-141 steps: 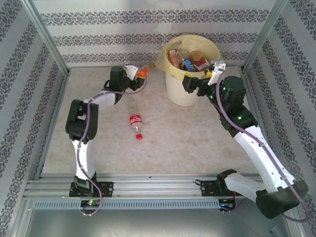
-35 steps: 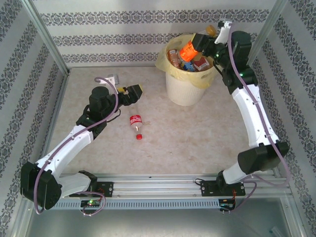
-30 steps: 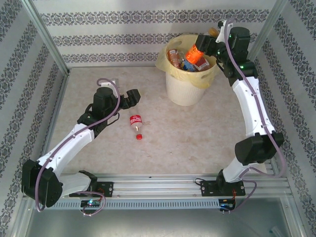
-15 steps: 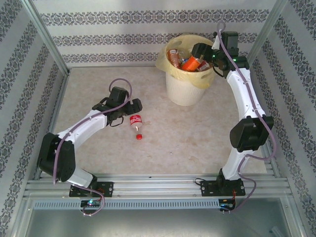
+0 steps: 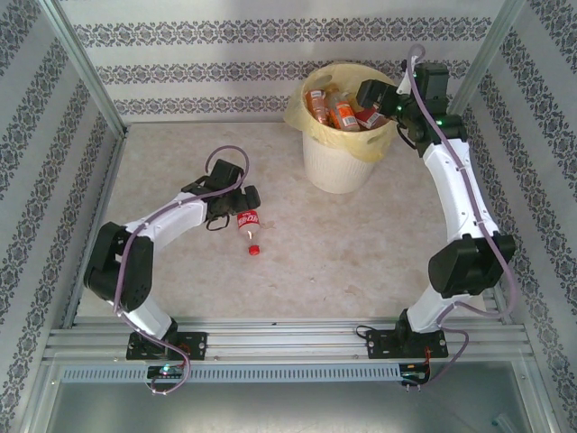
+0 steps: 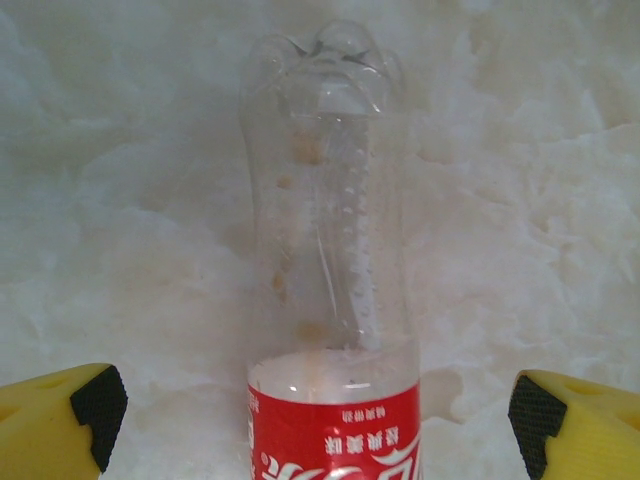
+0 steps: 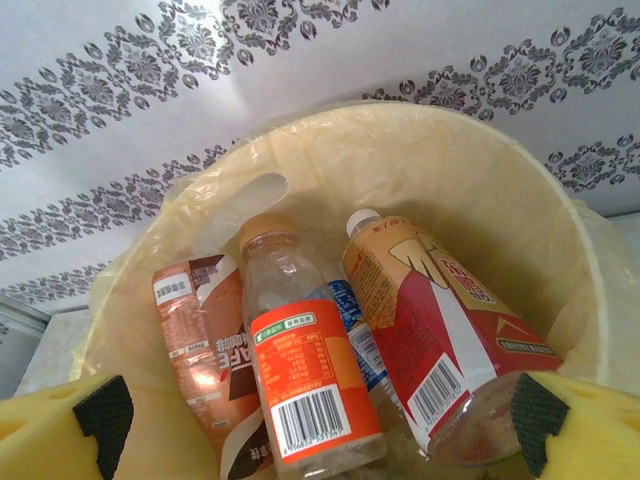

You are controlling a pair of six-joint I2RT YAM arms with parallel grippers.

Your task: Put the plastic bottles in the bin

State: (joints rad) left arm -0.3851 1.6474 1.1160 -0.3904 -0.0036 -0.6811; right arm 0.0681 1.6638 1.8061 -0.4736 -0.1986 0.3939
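**Loose bottle.** One plastic bottle (image 6: 328, 240) lies on its side on the table (image 5: 361, 253), well apart from the bin (image 5: 335, 171). Its red cap (image 5: 254, 249) points toward the arm bases. It appears empty, so expect it to be light, thin-walled and easily dented. The clear, round body is likely to be slippery and to roll under a one-sided push. Grip across the red label (image 6: 335, 435), where the wall is straight, using moderate force.

**Left arm.** The arm reaches from its base forward and to the right, with the wrist bent down over the bottle. The left gripper (image 5: 243, 202) is spread wide. In the left wrist view its yellow fingers straddle the labelled section, one on each side, both clear of the plastic. Nothing is gripped.

**Bin.** The bin stands at the far side of the table, its pale yellow liner folded over the rim. Inside lie an orange-labelled bottle (image 7: 312, 385), a red-labelled bottle (image 7: 440, 320) and a brown-labelled bottle (image 7: 200, 335), resting against one another.

**Right arm.** The arm extends upward from its base, with the wrist above the bin's right rim. The right gripper (image 5: 371, 94) points into the opening, jaws fully apart and empty.
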